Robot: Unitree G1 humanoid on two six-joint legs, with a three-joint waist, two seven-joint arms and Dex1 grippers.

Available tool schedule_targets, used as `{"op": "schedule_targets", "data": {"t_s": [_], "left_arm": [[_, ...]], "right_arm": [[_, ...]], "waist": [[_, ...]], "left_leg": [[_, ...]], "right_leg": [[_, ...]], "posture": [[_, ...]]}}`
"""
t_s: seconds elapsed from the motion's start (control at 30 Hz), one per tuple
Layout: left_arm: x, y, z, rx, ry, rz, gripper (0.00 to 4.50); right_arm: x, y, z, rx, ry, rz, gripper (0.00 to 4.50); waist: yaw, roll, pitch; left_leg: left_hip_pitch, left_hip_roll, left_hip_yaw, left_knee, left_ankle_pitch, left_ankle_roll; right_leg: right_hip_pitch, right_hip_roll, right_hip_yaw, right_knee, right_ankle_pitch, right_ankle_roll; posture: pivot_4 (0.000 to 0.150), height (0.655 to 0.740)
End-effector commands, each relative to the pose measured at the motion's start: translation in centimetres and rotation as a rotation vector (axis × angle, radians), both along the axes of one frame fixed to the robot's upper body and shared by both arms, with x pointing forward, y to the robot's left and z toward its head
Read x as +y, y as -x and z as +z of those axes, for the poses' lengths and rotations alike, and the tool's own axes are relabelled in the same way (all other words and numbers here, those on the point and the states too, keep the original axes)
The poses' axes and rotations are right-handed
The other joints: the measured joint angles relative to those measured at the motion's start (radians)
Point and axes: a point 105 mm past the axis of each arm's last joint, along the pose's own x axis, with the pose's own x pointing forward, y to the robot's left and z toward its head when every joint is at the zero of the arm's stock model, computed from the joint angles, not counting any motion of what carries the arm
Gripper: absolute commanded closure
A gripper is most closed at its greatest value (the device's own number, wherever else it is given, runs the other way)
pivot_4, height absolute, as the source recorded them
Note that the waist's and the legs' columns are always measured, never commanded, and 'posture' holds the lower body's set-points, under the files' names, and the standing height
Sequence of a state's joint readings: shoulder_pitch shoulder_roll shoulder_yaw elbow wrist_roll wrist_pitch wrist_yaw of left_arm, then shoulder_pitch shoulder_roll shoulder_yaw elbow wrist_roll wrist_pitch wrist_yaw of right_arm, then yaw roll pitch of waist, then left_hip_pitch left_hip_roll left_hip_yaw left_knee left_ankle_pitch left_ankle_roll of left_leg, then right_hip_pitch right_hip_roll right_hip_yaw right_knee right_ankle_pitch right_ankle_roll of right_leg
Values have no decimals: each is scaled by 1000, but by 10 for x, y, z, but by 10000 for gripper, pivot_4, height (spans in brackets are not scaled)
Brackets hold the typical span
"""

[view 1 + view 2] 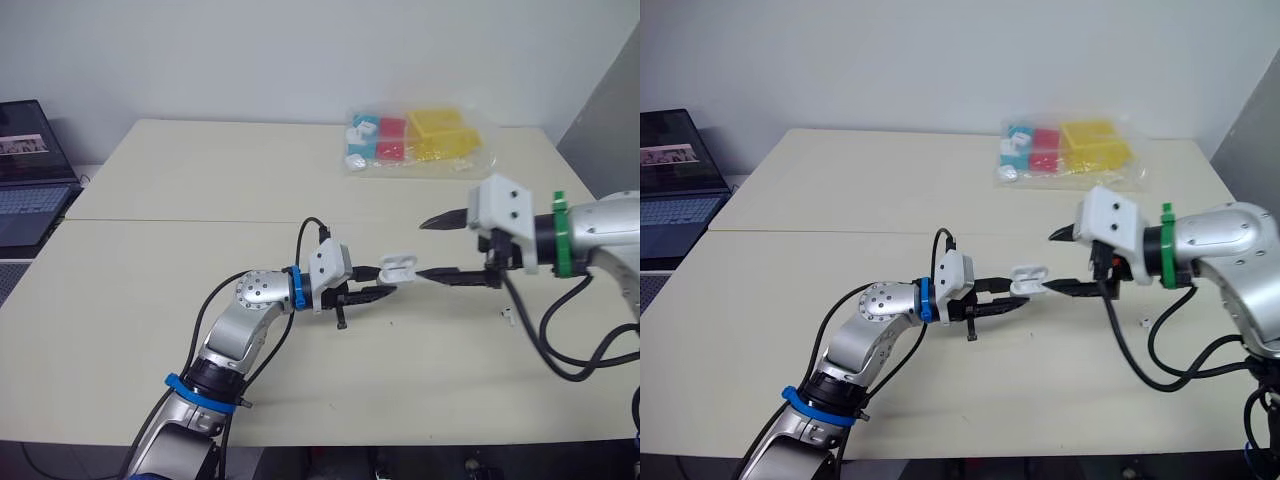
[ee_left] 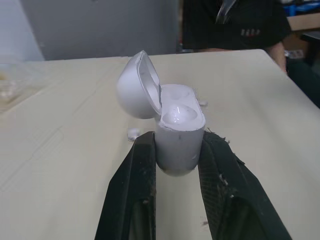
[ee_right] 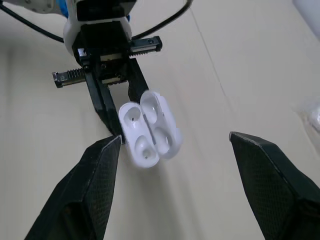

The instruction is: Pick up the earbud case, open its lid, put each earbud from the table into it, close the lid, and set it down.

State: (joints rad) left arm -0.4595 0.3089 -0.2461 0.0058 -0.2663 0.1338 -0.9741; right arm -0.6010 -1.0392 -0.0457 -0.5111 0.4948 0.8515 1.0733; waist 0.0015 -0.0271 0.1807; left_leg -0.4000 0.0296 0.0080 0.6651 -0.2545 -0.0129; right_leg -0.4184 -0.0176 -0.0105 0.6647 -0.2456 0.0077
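The white earbud case [image 1: 398, 267] is held above the table with its lid hinged open. My left gripper [image 1: 385, 290] is shut on the case's lower body; its black fingers [image 2: 142, 170] press both sides. In the left wrist view the case [image 2: 180, 135] shows a glossy rounded shape in the near socket. My right gripper [image 1: 420, 248] stands open to the right of the case, its lower fingertip close by the case and nothing between its fingers. One small white earbud [image 1: 509, 317] lies on the table below the right gripper.
A clear plastic bag [image 1: 415, 140] with coloured boxes lies at the table's far side. A laptop [image 1: 30, 170] stands off the table's left edge. A person in a dark shirt [image 2: 235, 25] is beyond the table's [image 1: 200, 180] right end.
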Motion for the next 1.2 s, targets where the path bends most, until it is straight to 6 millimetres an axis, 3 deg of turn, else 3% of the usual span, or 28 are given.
{"op": "schedule_targets", "data": {"t_s": [0.03,0.07,0.2,0.43,0.6,0.83,1.2], "left_arm": [[7,-3,13,-57,54,59,37016],[7,-3,13,-55,57,63,37016],[9,-1,12,-45,59,66,37016],[5,7,8,-41,39,20,37016],[3,13,5,-42,27,-8,37016],[-1,16,1,-54,12,-44,37016],[0,16,0,-46,13,-31,37016]], "right_arm": [[-26,7,5,22,-43,-152,8983],[-31,8,3,25,-42,-185,8983],[-56,15,-17,67,-47,-339,79],[-121,20,-92,158,-84,-901,0],[-127,23,-106,230,-97,-968,0],[-134,2,-117,318,-85,-976,0],[-126,-9,-135,362,-82,-954,0]], "waist": [[3,0,0],[4,0,0],[8,0,0],[7,0,-1],[-3,3,-2],[-3,3,-2],[-3,3,-2]], "left_leg": [[0,0,0,0,0,0],[0,0,0,0,0,0],[0,-1,0,0,0,0],[3,0,0,0,0,0],[6,-1,2,0,0,0],[8,-2,2,0,0,0],[6,-2,1,-1,0,0]], "right_leg": [[0,0,0,0,0,0],[0,-1,0,0,0,0],[1,-1,0,0,0,1],[4,0,0,0,-3,5],[5,0,1,0,-2,5],[7,3,1,-1,-2,4],[7,4,1,-3,-2,4]], "posture": [[1500,7400],[1500,7400],[1500,7400],[1500,7400],[1500,7400],[1500,7400],[1500,7400]]}}
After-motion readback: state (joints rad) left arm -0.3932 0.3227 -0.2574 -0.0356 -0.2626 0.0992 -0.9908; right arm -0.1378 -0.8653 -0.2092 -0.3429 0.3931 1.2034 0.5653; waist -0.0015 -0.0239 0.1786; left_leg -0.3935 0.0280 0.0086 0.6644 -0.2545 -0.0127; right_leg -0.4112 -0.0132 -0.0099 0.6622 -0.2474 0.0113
